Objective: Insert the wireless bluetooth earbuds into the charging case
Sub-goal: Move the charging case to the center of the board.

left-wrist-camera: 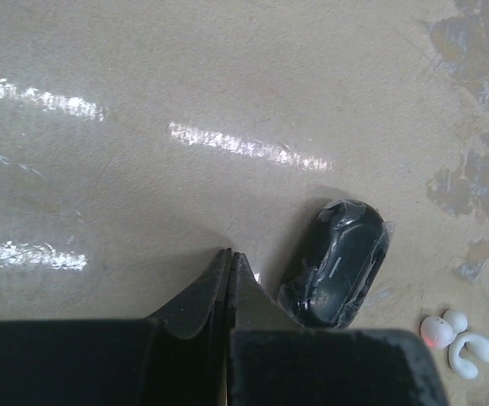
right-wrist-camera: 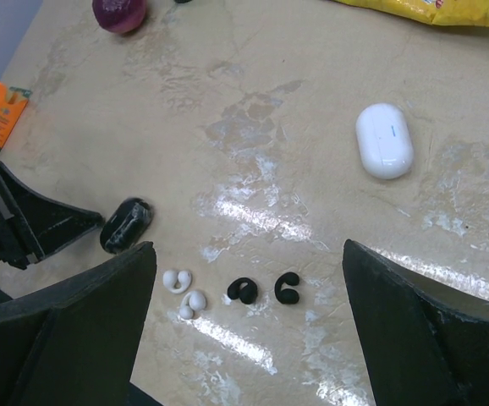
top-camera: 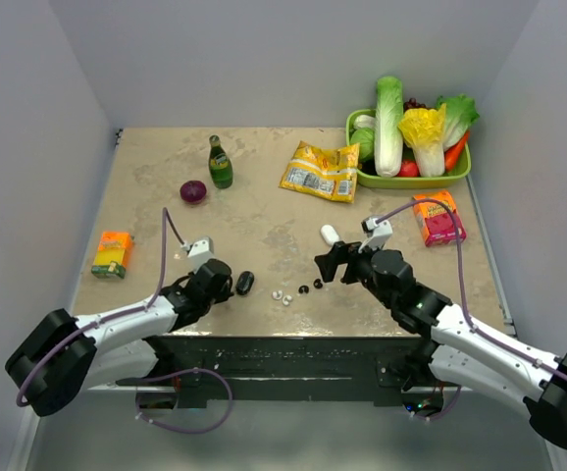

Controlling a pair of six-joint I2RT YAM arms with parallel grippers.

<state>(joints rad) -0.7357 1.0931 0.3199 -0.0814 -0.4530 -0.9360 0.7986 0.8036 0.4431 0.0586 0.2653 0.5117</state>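
Seen from above, the two white earbuds [top-camera: 282, 296] lie side by side on the tan surface [top-camera: 264, 216], near the edge closest to the arms. They touch or almost touch each other. Both are out of the white charging case [top-camera: 330, 235], which lies shut at about 1 o'clock from them, well apart. No arm touches the case.

Just beside the white earbuds, at 3 o'clock, lie two black earbuds [top-camera: 310, 287]. At 9 o'clock from the white pair lies a black case [top-camera: 245, 283], shiny like it is wrapped in clear plastic.

The jaws of the left arm [top-camera: 136, 319] are closed tight, tip against tip, gripping only each other. In the left wrist view the black case [left-wrist-camera: 336, 264] sits just beside the tips, at 3 o'clock, and is not held.

The jaws of the right arm [top-camera: 460, 324] are wide open. They are over the surface at 1 o'clock from the black earbuds, and the white case is near them at 12 o'clock. In the right wrist view, both pairs of earbuds show between the two spread fingers.

Farther back are a green bottle [top-camera: 220, 163], a purple onion [top-camera: 193, 191], a yellow snack bag [top-camera: 321, 171] and a green tray [top-camera: 411, 182] full of vegetables. An orange box [top-camera: 113, 254] lies at the left side and a pink box [top-camera: 438, 217] at the right.
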